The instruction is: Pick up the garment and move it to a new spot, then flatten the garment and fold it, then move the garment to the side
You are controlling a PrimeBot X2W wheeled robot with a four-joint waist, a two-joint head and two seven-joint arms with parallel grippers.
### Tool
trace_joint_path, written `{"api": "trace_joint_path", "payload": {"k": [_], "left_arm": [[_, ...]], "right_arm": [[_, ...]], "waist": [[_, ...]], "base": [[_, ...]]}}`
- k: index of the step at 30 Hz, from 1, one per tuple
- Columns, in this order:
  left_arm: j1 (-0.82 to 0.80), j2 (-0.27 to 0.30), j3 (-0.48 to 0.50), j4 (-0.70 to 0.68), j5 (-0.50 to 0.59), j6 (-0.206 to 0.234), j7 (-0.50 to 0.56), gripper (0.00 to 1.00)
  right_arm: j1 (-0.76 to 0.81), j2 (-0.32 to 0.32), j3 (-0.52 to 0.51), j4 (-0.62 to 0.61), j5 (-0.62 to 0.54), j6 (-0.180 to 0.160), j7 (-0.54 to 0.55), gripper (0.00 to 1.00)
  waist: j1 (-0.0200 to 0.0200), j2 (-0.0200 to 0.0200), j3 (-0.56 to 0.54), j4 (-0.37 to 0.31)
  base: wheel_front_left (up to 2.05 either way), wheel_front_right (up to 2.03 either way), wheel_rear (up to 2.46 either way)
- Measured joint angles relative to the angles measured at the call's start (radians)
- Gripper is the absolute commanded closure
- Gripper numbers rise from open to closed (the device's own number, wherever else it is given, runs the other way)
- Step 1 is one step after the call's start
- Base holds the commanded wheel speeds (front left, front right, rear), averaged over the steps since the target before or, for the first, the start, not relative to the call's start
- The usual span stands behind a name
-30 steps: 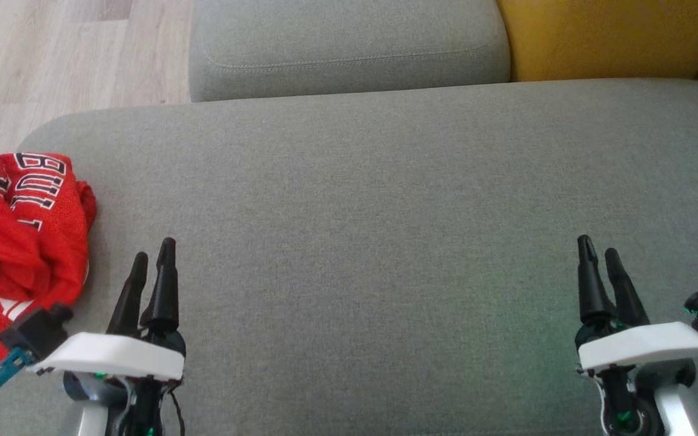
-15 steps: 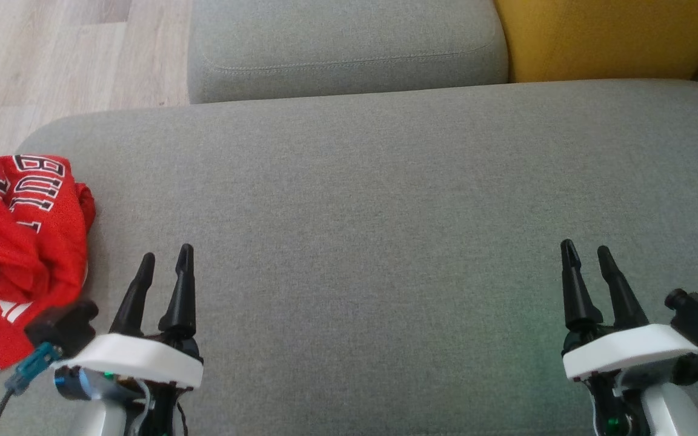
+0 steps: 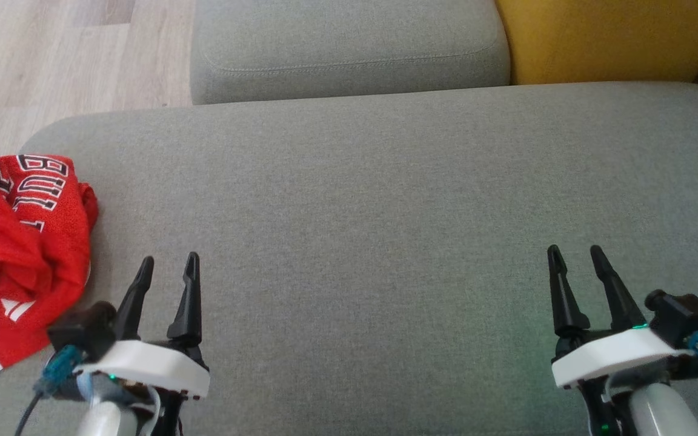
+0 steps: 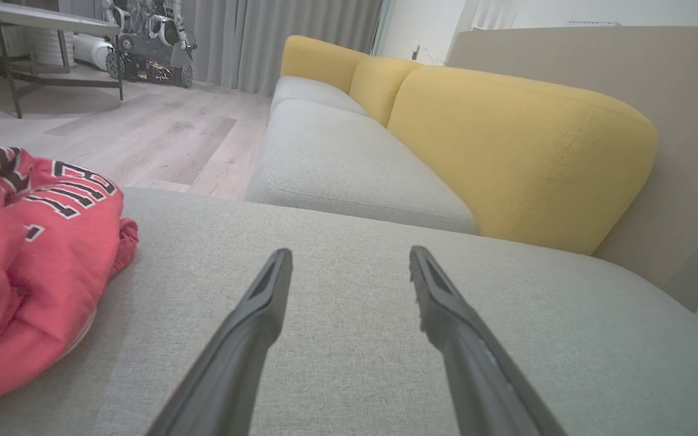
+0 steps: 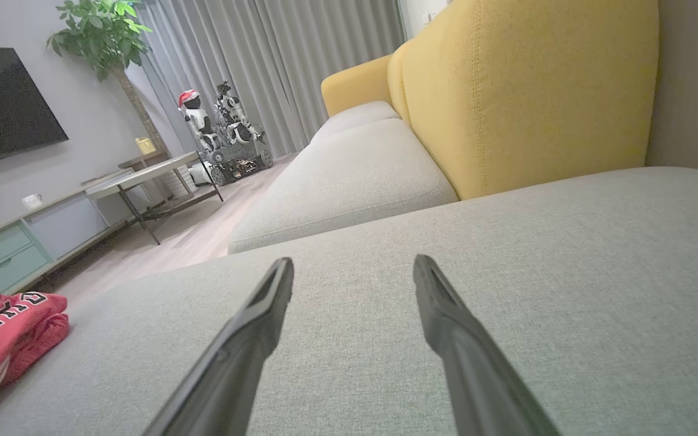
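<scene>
The garment (image 3: pixel 22 254) is a red jersey with black-and-white lettering, lying crumpled at the left end of the grey sofa cushion (image 3: pixel 385 212). It also appears at the left of the left wrist view as the garment (image 4: pixel 28 266), and as the garment (image 5: pixel 3 339) low at the left in the right wrist view. My left gripper (image 3: pixel 168 267) hovers open just right of it, nothing between its fingers. My right gripper (image 3: pixel 574 257) stands open and empty over the cushion's right part, far from the jersey.
A second grey seat cushion (image 3: pixel 349 48) lies beyond, with a yellow backrest (image 3: pixel 615 36) at the far right. Wooden floor (image 3: pixel 52 54) borders the cushion's left edge. A low table (image 5: pixel 143 178) and another robot (image 5: pixel 228 139) stand in the room.
Both grippers have turned about their own axes, so their fingers now show spread side by side. The left one shifted slightly right, the right one slightly left. The jersey has not moved.
</scene>
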Motion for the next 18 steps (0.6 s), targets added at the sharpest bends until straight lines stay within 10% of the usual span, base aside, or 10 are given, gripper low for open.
{"api": "trace_joint_path", "payload": {"k": [18], "left_arm": [[0.016,0.004,-0.031,0.040,0.166,0.018,-0.048,0.00]], "right_arm": [[0.000,0.010,0.000,0.001,-0.208,0.000,-0.021,0.00]], "waist": [[0.0000,0.0000,-0.002,0.006]], "base": [[0.00,0.00,0.00]]}}
